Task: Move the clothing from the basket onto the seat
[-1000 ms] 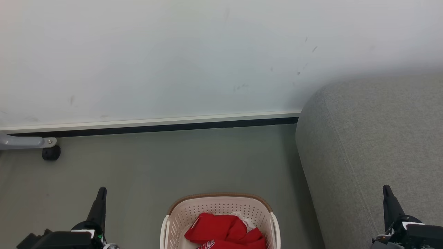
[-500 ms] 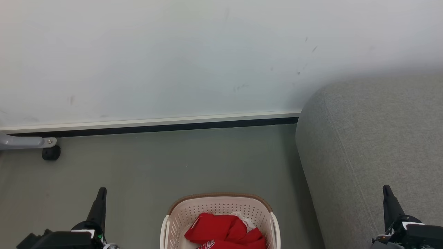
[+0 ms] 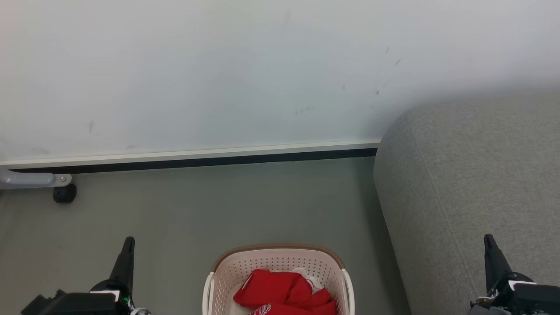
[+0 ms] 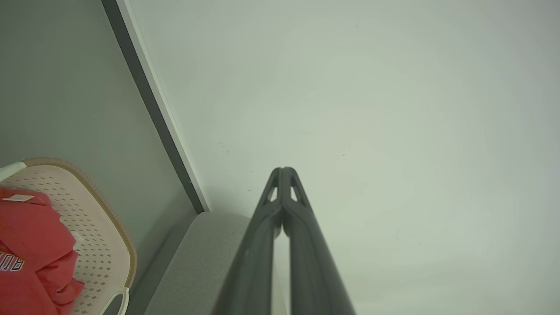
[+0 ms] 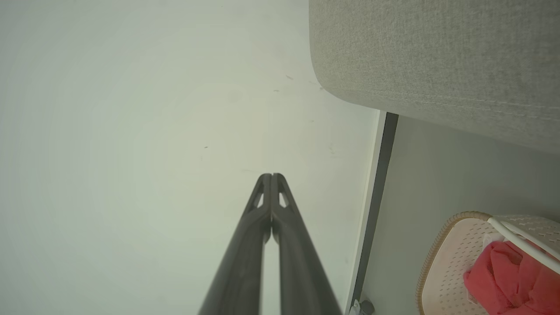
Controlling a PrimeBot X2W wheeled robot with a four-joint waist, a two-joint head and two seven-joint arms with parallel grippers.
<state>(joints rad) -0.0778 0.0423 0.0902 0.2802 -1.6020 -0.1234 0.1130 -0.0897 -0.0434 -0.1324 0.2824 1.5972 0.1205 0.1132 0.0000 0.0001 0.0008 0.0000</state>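
The red clothing (image 3: 282,293) lies bunched in the cream basket (image 3: 280,256) on the floor at the bottom centre of the head view. White lettering shows on the clothing (image 4: 26,245) in the left wrist view, inside the basket (image 4: 105,218). The grey seat (image 3: 472,183) rises to the right of the basket. My left gripper (image 3: 128,241) is shut and holds nothing, left of the basket. My right gripper (image 3: 488,239) is shut and holds nothing, in front of the seat. Both wrist views show the fingertips pressed together, left gripper (image 4: 283,169), right gripper (image 5: 271,176).
A pale wall (image 3: 218,74) with a white and dark skirting strip (image 3: 192,158) runs behind the grey-green floor (image 3: 218,205). A grey metal leg with a black caster (image 3: 64,193) stands at the far left by the wall.
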